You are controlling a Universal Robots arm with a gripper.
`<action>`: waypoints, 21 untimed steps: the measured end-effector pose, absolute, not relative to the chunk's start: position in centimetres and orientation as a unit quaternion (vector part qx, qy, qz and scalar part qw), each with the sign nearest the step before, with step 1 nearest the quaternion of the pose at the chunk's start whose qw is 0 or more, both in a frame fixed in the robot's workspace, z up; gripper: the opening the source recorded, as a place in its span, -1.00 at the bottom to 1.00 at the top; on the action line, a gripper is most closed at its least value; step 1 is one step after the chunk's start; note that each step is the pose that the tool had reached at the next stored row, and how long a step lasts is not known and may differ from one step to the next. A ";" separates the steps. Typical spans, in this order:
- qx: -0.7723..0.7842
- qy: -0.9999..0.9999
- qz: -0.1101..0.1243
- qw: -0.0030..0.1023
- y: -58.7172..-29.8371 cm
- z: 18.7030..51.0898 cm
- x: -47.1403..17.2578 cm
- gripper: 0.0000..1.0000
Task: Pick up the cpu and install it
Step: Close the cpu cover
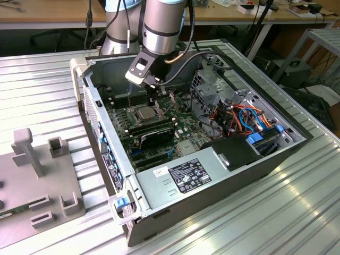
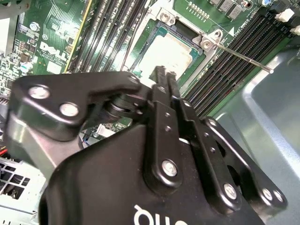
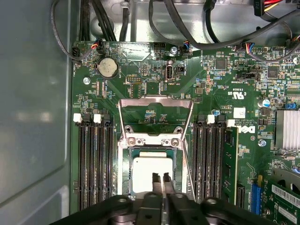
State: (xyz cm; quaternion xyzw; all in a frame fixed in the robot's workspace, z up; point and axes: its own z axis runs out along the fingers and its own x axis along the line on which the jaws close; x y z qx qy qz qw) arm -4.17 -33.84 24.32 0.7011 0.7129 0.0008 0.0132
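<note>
Dull silver-grey metal on top of the cpu (image 3: 151, 171), matt with a faint sheen. Bright, smooth silver metal for the hinged bracket (image 3: 155, 110); glints along the edges. Glossy green lacquer across the motherboard (image 3: 154, 77). Matt black plastic along the memory slots (image 3: 93, 159), white plastic at the clips. Polished metal on the coin cell (image 3: 107, 67). Satin black finish over the gripper (image 2: 165, 74) links, shiny steel at the screw heads. Smooth grey sheet metal for the case wall (image 3: 33, 93). Ribbed, brushed aluminium for the table (image 1: 265, 212); reflects light softly.
</note>
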 end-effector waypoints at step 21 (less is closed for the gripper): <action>0.701 0.713 0.001 0.013 -34.3 24.8 -4.2 -0.79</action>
